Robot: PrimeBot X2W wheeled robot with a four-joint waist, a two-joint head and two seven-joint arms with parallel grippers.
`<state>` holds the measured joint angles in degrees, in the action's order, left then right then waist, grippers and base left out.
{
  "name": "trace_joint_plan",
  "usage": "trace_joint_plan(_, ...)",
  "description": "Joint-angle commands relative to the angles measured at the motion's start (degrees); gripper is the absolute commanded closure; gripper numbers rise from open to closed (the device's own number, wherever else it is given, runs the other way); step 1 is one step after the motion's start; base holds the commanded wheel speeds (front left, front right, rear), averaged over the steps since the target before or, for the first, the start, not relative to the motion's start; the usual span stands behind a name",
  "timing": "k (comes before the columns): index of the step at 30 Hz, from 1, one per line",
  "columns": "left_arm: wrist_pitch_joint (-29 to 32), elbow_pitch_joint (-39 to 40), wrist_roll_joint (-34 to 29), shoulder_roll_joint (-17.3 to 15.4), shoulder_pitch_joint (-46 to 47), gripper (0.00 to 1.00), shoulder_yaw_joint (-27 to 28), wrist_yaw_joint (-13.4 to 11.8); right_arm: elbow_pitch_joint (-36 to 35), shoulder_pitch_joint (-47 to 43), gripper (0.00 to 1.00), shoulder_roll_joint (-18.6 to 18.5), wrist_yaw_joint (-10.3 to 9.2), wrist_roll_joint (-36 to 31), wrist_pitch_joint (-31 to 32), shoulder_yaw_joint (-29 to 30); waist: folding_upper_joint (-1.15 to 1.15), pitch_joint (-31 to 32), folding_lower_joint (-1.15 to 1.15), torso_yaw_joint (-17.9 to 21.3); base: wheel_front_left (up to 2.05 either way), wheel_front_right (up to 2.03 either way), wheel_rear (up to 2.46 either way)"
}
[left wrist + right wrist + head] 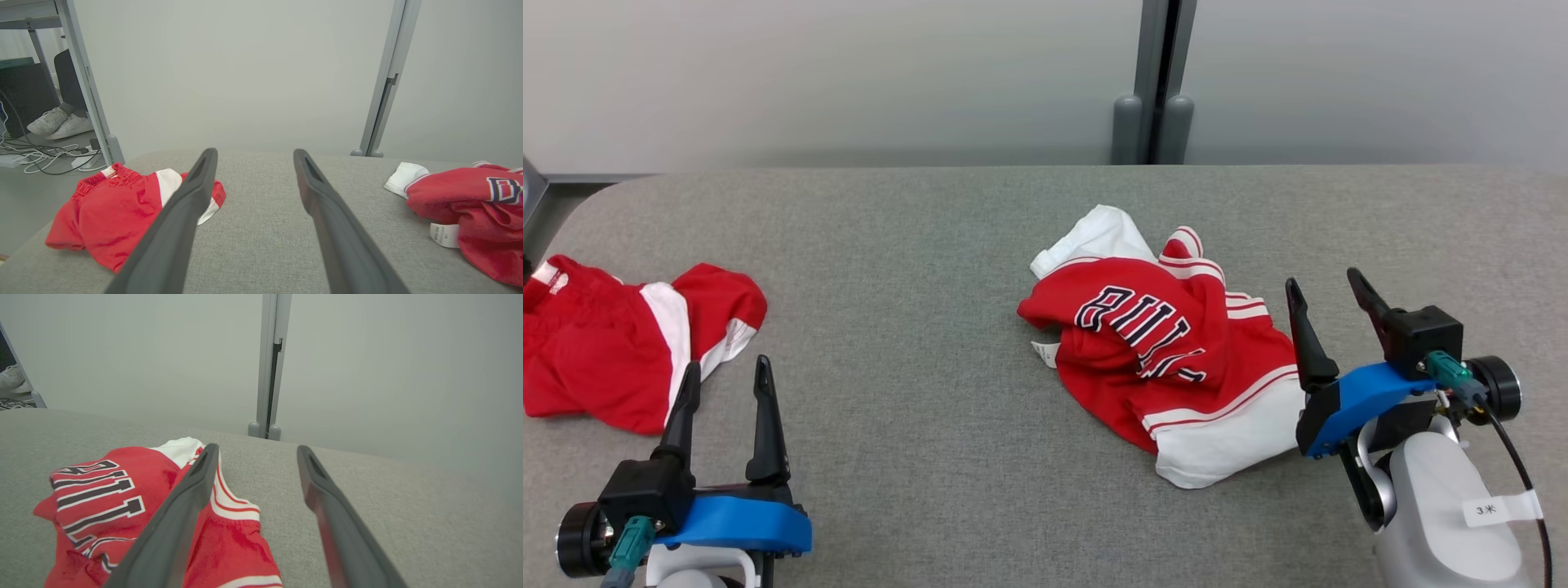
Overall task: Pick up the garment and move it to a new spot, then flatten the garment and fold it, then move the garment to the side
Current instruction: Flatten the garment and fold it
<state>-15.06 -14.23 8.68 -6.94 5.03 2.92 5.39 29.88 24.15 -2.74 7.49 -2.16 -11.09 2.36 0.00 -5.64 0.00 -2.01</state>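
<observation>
A crumpled red and white garment (1168, 351) with dark lettering lies on the grey table, right of centre. My right gripper (1322, 278) stands open just to its right, low over the table, with nothing between its fingers. In the right wrist view the garment (122, 498) lies under and left of the left finger of that gripper (257, 447). My left gripper (727, 365) is open at the lower left and holds nothing. The left wrist view looks between its own fingers, with the gripper (254, 152) over bare table and the garment (478, 204) at the far right.
A second red and white piece of clothing (605, 351) lies crumpled at the table's left edge, just left of my left gripper. The grey padded table (915, 269) ends at a pale wall with a grey post (1156, 82). Cables and shoes (61, 122) lie on the floor beyond the left edge.
</observation>
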Motion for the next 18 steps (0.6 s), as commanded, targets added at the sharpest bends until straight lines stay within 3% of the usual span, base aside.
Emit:
trace_joint_plan(1, -0.2, -0.1, -0.1, 0.2, 1.0, 0.0, 0.0, 0.2, 2.1, 1.2, 0.0, -0.2, 0.01, -1.3, 0.9, 0.7, 0.0, -0.7, 0.0, -0.7, 0.0, 0.0, 0.0)
trace_joint_plan(18, -0.2, -2.0, -0.2, 1.2, 3.3, 0.0, 0.5, 1.5, 27.0, 4.6, 0.0, -0.2, 0.01, -4.3, -0.6, 7.9, 0.0, -3.2, 0.0, -2.9, 0.0, 0.0, 0.0)
